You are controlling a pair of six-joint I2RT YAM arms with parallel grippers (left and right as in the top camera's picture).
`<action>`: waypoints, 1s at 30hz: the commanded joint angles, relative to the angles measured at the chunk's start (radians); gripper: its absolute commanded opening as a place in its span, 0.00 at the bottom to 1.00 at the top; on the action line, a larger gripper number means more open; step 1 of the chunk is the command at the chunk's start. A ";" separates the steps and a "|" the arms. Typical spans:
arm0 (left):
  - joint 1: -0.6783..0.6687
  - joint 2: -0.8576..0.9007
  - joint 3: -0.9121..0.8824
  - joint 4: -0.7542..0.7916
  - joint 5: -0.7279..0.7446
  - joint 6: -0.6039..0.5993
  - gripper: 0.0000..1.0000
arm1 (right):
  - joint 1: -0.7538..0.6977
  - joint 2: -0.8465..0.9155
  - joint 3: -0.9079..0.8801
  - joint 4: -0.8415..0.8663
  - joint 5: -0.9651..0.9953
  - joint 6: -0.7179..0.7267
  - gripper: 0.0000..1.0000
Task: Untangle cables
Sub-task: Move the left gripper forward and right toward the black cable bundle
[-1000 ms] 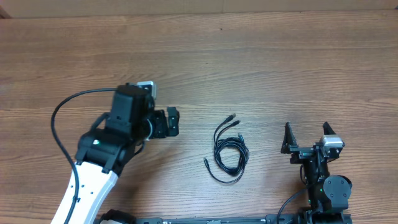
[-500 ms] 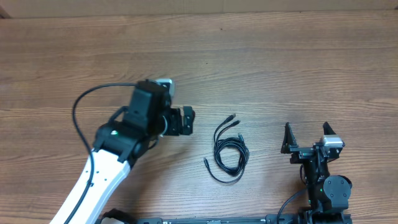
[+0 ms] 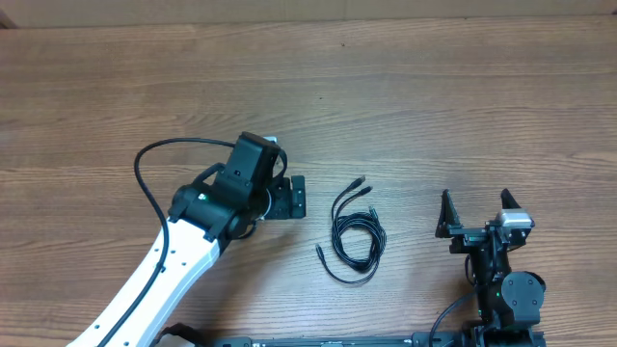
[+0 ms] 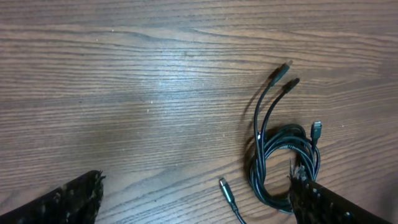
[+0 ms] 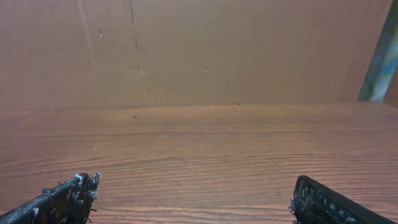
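Cables point(image 3: 355, 234) lie in a small, loose black coil on the wooden table point(image 3: 434, 96), a little toward the near edge and between the two arms. The table itself is broad, brown-grained board; the right wrist view shows a plain brown panel point(image 5: 199, 50) standing along its far side.

The left arm point(image 3: 164, 280), white with a black head, reaches in from the near-left corner, with a thick black lead looping off its side. The left gripper point(image 3: 300, 197) points at the coil from well above and to the left of it, jaws spread wide and holding nothing. In its wrist view one finger point(image 4: 329, 202) overlaps the coil's near edge; it does not touch.

The right arm point(image 3: 506, 289) sits low at the near-right corner, well apart from the coil. The right gripper point(image 3: 475, 207) has its jaws released and empty, with bare table ahead.

Two plug ends point(image 4: 285, 73) stick out of the coil side by side toward the far edge, and another loose end point(image 4: 225, 186) lies just beside the coil on the left arm's side.
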 commanded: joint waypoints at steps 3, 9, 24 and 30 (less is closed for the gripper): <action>-0.011 0.004 0.050 -0.034 -0.040 -0.042 0.95 | 0.003 -0.007 -0.011 0.002 -0.005 -0.005 1.00; -0.011 0.003 0.086 -0.051 -0.028 -0.041 0.99 | 0.004 -0.007 -0.011 0.002 -0.005 -0.005 1.00; -0.011 0.003 0.086 -0.010 -0.028 -0.138 1.00 | 0.004 -0.007 -0.011 0.002 -0.005 -0.005 1.00; -0.011 0.003 0.086 -0.002 -0.028 -0.138 1.00 | 0.004 -0.007 -0.011 0.002 -0.005 -0.005 1.00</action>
